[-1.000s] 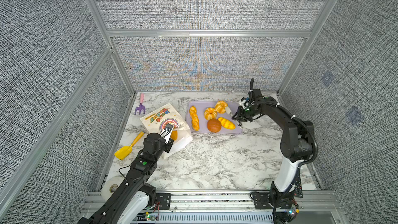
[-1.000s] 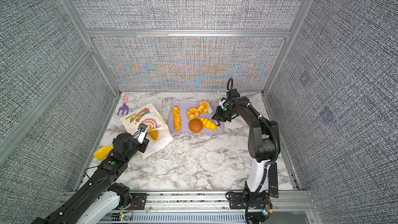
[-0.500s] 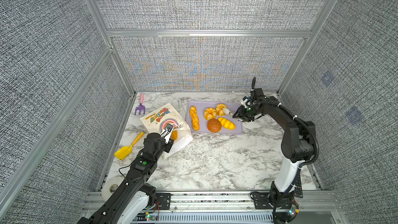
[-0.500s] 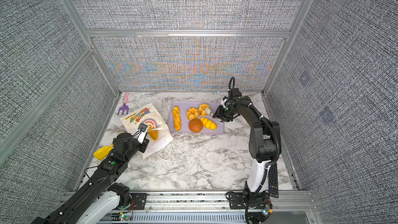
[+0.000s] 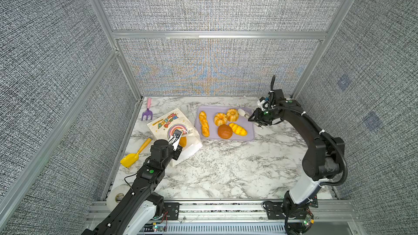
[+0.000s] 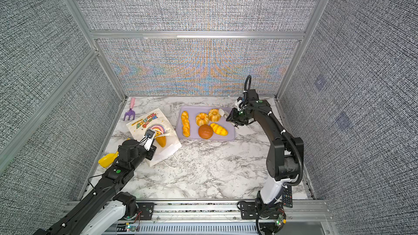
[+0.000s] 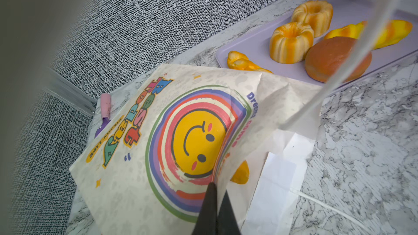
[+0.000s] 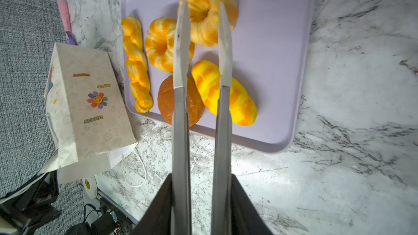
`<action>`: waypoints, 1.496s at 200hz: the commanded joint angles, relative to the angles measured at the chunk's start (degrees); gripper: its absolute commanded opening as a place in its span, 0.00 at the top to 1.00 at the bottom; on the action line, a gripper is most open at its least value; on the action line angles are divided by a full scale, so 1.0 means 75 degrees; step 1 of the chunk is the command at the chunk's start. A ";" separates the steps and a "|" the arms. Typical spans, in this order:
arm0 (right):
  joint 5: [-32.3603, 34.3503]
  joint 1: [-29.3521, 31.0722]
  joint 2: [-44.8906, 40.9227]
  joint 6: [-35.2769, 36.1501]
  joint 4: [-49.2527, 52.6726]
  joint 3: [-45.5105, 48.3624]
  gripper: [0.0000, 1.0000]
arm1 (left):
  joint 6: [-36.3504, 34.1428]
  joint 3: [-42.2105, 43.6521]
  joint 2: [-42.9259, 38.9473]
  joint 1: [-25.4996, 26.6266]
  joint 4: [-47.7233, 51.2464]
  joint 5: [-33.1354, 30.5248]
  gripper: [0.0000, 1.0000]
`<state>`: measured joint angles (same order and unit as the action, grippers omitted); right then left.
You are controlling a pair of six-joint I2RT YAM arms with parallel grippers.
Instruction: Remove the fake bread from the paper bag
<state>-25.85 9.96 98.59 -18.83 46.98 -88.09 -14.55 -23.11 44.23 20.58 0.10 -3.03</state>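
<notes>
Released since a second ago, the second ring bun (image 5: 232, 114) now rests on the lilac tray (image 8: 271, 64) beside the first ring bun (image 5: 220, 119), and the right arm (image 5: 294, 120) has drawn back a little. Its jaws hover over the tray a narrow gap apart, holding nothing. The left arm (image 5: 158, 152) keeps its jaws pinched shut on the mouth edge of the paper bag (image 7: 135, 154), which lies on the tabletop (image 5: 226, 166). One orange bread (image 7: 241, 172) shows inside the bag.
</notes>
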 commanded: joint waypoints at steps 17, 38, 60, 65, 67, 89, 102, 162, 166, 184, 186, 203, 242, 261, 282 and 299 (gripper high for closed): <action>-0.0058 0.1049 -0.0234 -0.0404 -0.0142 -0.0002 0.87 | 0.0011 -0.0092 -0.0008 -0.0007 -0.0025 0.0050 1.00; -0.0122 0.1758 -0.0025 -0.0801 -0.0610 -0.0086 0.93 | 0.0032 -0.0082 -0.0036 -0.0002 -0.0002 0.0058 1.00; -0.0058 0.2226 0.0524 -0.1155 -0.0940 -0.0342 1.00 | 0.0029 -0.0059 -0.0090 -0.0002 -0.0001 0.0052 1.00; -0.0046 0.2309 0.0675 -0.1237 -0.1018 -0.0399 1.00 | 0.0029 -0.0059 -0.0096 -0.0002 -0.0001 0.0052 1.00; -0.0037 0.2338 0.0725 -0.1262 -0.1045 -0.0428 1.00 | 0.0029 -0.0059 -0.0105 -0.0002 -0.0001 0.0046 1.00; 0.0017 0.2543 0.1405 -0.1462 -0.1132 -0.0859 1.00 | -0.0007 -0.0037 -0.0183 -0.0007 0.0033 0.0017 1.00; 0.0239 0.2615 0.1797 -0.1439 -0.0970 -0.1235 1.00 | -0.0006 0.0008 -0.0265 -0.0003 0.0002 0.0039 1.00; 0.0981 0.2658 0.3258 -0.0977 0.0328 -0.3124 1.00 | -0.0018 0.0012 -0.0223 -0.0011 0.0010 0.0067 1.00; 0.1021 0.2657 0.3324 -0.0932 0.0422 -0.3217 1.00 | -0.0018 0.0012 -0.0219 -0.0008 0.0010 0.0068 1.00; 0.1354 0.2663 0.3625 -0.0727 0.0803 -0.3615 1.00 | 0.0005 0.0012 -0.0222 -0.0002 0.0022 0.0065 1.00; 0.1385 0.2658 0.3648 -0.0710 0.0832 -0.3646 1.00 | 0.0006 0.0012 -0.0221 -0.0005 0.0022 0.0070 1.00; 0.1641 0.2602 0.3719 -0.0590 0.0976 -0.3748 1.00 | 0.0018 0.0020 -0.0213 -0.0002 0.0022 0.0075 1.00; 0.1901 0.2290 0.3427 -0.0503 0.0961 -0.3592 1.00 | 0.0018 0.0012 -0.0167 -0.0010 0.0022 0.0066 1.00; 0.1867 0.2191 0.3194 -0.0407 0.1022 -0.3570 1.00 | 0.0018 0.0012 -0.0167 -0.0005 0.0022 0.0087 1.00; 0.1524 0.2197 0.2829 -0.0326 0.1075 -0.3446 1.00 | 0.0029 0.0000 -0.0167 -0.0010 0.0015 0.0087 1.00; 0.1248 0.2272 0.2442 -0.0363 0.0968 -0.3109 1.00 | 0.0028 -0.0001 -0.0164 -0.0003 0.0021 0.0099 1.00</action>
<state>-13.37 26.41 119.94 -22.11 53.82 -113.54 -14.55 -22.98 42.96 20.58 0.16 -2.85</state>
